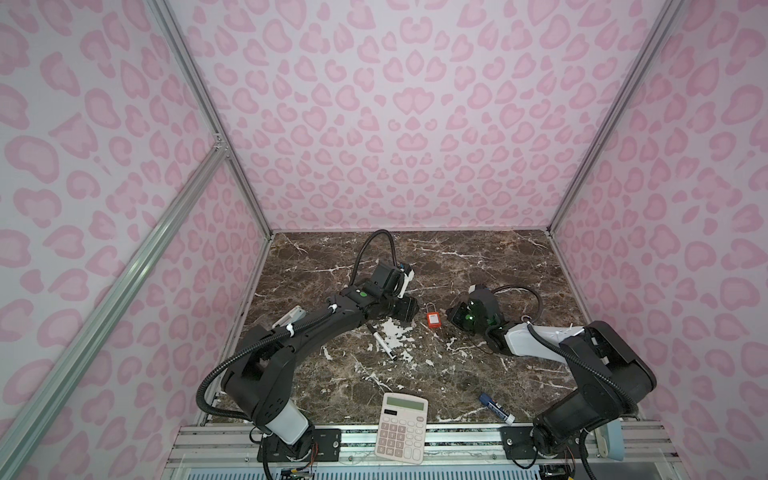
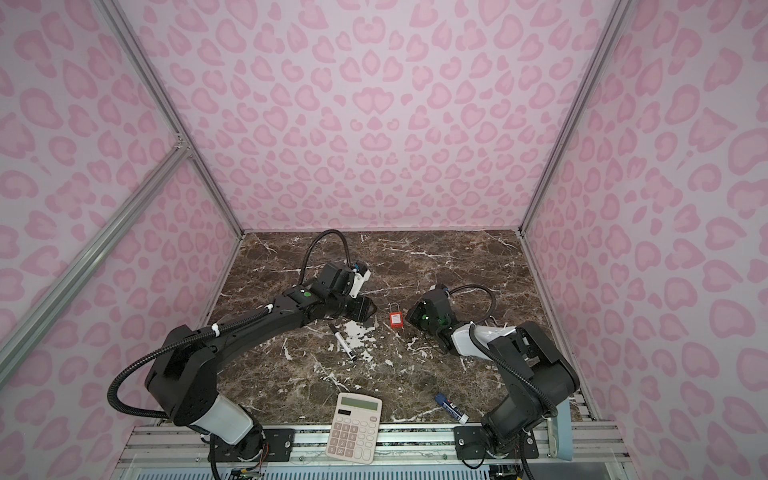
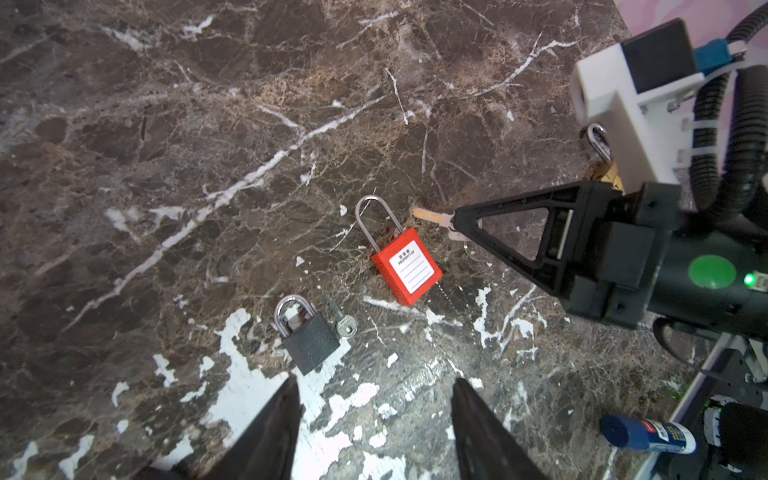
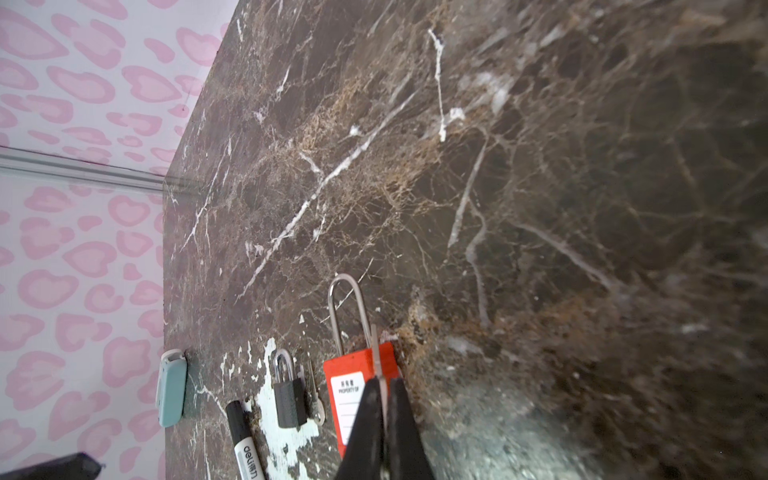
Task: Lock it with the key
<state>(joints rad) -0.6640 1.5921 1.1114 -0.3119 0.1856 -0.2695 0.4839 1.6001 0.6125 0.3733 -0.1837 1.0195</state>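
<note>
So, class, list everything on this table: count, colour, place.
Red padlock: one, red, table centre.
Dark padlock: one, dark grey, beside the red one.
Loose key: one, silver, beside the dark padlock.
Brass padlock: one, brass, partly hidden behind right wrist.
Marker: one, black-white, left of centre.
Calculator: one, pale pink, front edge.
Glue stick: one, blue-white, front right.
Grey case: one, pale grey, left edge.
Left fingers: two, black, open, empty.
Right fingers: two, black, shut on held key beside red padlock.
</note>
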